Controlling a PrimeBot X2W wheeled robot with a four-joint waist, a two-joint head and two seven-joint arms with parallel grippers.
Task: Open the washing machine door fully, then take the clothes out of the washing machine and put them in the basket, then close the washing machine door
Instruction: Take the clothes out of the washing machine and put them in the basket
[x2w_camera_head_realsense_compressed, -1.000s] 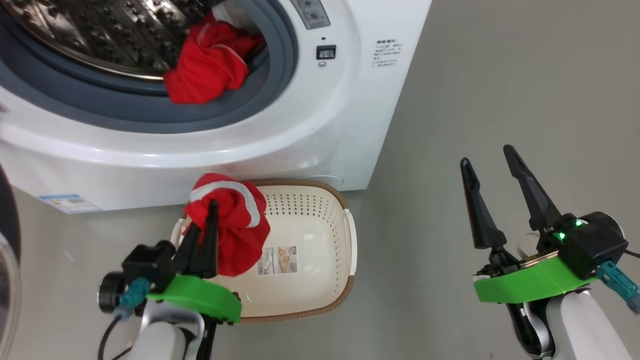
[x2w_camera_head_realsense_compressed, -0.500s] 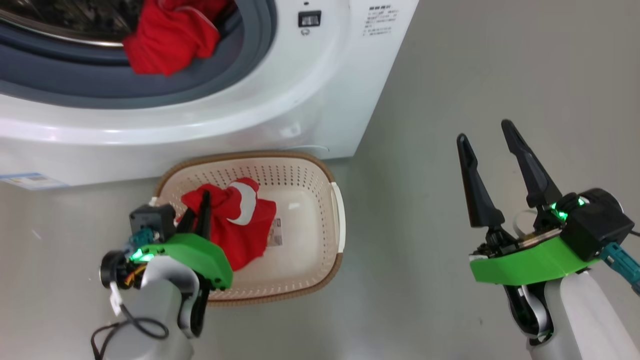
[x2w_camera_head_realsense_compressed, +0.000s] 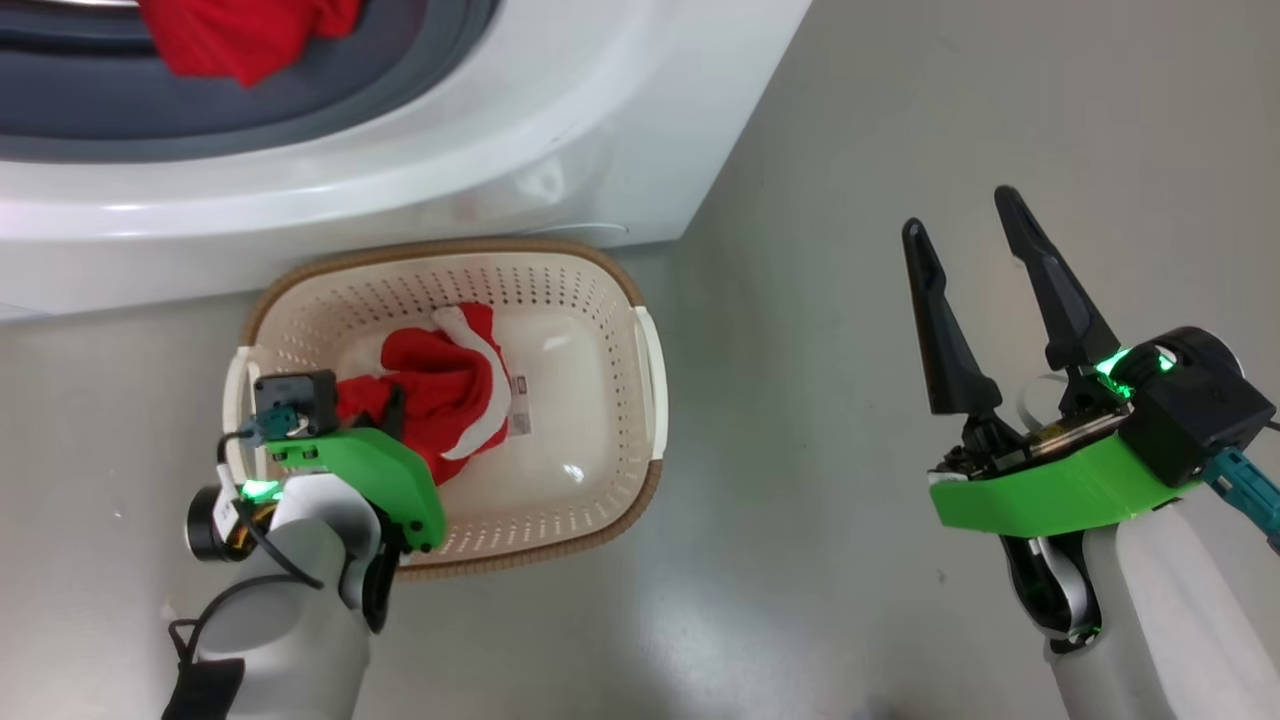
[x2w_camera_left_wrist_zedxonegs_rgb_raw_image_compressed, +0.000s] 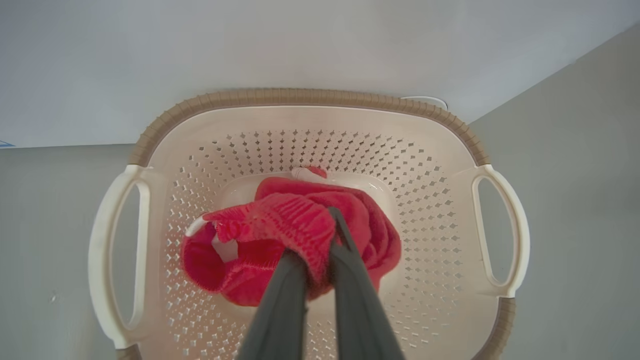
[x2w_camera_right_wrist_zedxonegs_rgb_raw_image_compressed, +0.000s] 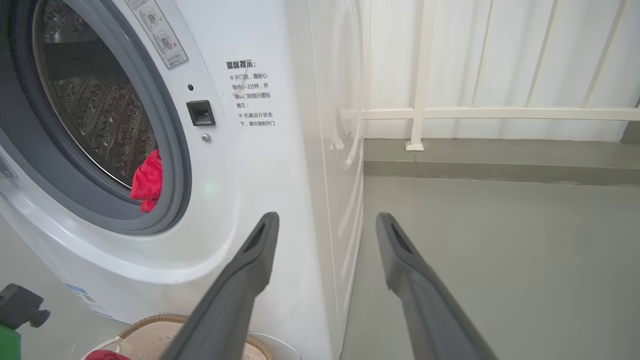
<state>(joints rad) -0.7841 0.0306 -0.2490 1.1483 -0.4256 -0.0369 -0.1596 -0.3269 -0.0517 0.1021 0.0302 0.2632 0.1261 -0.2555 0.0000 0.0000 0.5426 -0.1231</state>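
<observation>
- The garment (x2w_camera_left_wrist_zedxonegs_rgb_raw_image_compressed: 280, 235), red with a white stripe, hangs down inside the basket (x2w_camera_left_wrist_zedxonegs_rgb_raw_image_compressed: 310, 95), and its lower folds seem to rest on the bottom.
- The step in hand looks like the release. It is best done over the basket's middle, by opening fully so the cloth slips off both fingers, then lifting straight up so no fold snags and trails over the rim.
- The left gripper (x2w_camera_left_wrist_zedxonegs_rgb_raw_image_compressed: 316, 240) is nearly shut, pinching the garment's ribbed edge between its fingers.
- The basket stands on the floor (x2w_camera_head_realsense_compressed: 850, 500), just in front of the washer (x2w_camera_head_realsense_compressed: 560, 110).
- A second garment (x2w_camera_head_realsense_compressed: 240, 35) lies at the drum mouth on the gasket (x2w_camera_head_realsense_compressed: 330, 110), so another fetch remains.
- The right gripper (x2w_camera_head_realsense_compressed: 958, 210) is spread wide and holds nothing. It hovers over the floor, well apart from the basket.
</observation>
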